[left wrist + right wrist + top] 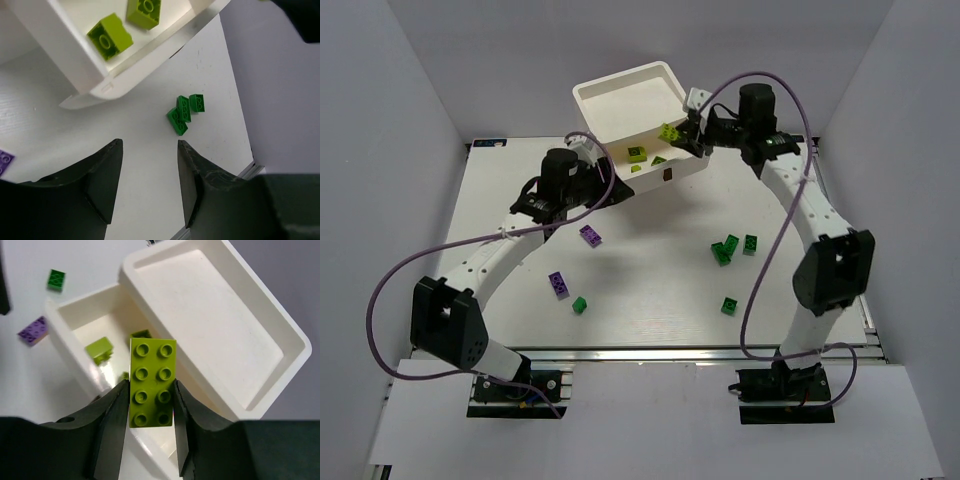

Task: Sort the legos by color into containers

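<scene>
Two right fingers [110, 430] pinch a yellow-green brick [152, 382] above the open white box.

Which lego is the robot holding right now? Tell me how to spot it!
Find the white box at the back of the table. Over the open box, the right pincer grips a long yellow-green lego with eight studs. The other yellow-green ones lie loose inside the box.
</scene>
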`<act>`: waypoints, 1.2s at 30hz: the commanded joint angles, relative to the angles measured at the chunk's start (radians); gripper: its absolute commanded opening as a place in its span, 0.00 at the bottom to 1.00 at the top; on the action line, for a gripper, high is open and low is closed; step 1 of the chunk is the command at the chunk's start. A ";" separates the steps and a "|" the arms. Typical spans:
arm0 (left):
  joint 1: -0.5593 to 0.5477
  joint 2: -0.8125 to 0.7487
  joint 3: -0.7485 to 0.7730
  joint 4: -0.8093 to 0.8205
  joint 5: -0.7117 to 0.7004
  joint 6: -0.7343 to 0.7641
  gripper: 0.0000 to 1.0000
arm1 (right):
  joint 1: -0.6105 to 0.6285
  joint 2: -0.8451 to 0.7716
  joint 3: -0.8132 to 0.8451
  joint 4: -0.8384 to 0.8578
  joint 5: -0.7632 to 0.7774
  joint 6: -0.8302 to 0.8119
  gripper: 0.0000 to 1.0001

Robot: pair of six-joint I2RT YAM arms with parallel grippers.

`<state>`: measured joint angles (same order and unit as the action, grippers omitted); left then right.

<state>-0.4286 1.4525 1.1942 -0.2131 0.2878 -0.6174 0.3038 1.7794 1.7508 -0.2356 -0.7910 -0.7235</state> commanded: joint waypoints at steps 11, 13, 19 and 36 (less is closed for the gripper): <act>-0.022 -0.007 0.073 -0.045 -0.019 0.039 0.57 | 0.008 0.203 0.191 0.037 0.044 0.035 0.62; -0.022 -0.024 0.055 -0.058 -0.032 0.036 0.58 | 0.005 0.193 0.179 0.071 0.041 0.090 0.68; -0.022 -0.124 -0.033 -0.101 -0.087 0.007 0.51 | -0.003 0.163 0.217 0.160 0.019 0.243 0.60; -0.004 -0.399 -0.350 -0.213 -0.214 -0.114 0.40 | 0.001 0.086 0.017 -0.484 -0.023 -0.488 0.00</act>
<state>-0.4404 1.1072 0.8619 -0.4080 0.1116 -0.7078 0.2840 1.8271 1.8107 -0.6567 -0.9771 -1.1458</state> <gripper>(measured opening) 0.378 0.017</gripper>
